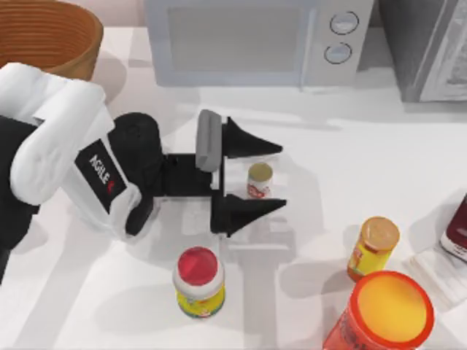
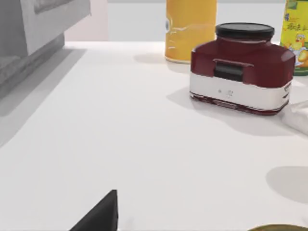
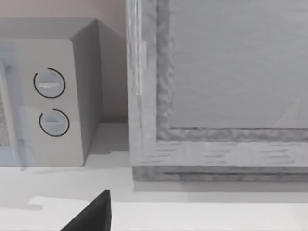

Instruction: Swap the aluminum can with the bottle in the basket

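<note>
Left hand astride small red-marked aluminum can

The left arm wears smooth, rounded white shells over black joint sections. A black panel on its forearm carries "AGILE" in white letters with a small red mark beside them. A stubby black cylinder forms the wrist, leading to a boxy black mount with a grey block on top. The left gripper has two black, wedge-shaped, pointed fingers.
</note>
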Available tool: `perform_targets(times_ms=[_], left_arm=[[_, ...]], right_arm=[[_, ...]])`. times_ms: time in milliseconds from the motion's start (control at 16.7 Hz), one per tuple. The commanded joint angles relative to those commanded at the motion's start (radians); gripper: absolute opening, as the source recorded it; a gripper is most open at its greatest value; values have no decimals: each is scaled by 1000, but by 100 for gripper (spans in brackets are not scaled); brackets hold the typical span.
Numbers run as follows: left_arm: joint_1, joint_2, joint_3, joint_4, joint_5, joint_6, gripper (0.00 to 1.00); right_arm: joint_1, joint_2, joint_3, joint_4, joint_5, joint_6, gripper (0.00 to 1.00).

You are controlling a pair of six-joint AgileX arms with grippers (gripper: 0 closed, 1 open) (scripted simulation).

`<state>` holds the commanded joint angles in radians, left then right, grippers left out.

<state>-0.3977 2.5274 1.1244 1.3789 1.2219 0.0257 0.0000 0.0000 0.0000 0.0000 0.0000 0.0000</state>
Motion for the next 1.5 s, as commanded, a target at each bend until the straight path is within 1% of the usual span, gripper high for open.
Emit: perform_targets(times_ms=[180,300,540,720,960,1500], left_arm=[[6,-7,-4,-6,-5,0,100],[17,-42,-21,-31,-27,1,100],[68,-196,-100,-145,-123,2,100],[121,-377,-192,-270,-229,3,100],[198,-689,-343,-469,-401,3,100],[343,-1553,-731,-949,-827,-7,100]], right_arm=[[0,0,0,0,0,0,100],[0,0,0,0,0,0,100],[0,0,0,0,0,0,100],[0,0,0,0,0,0,100],[0,0,0,0,0,0,100],[0,0,0,0,0,0,100]])
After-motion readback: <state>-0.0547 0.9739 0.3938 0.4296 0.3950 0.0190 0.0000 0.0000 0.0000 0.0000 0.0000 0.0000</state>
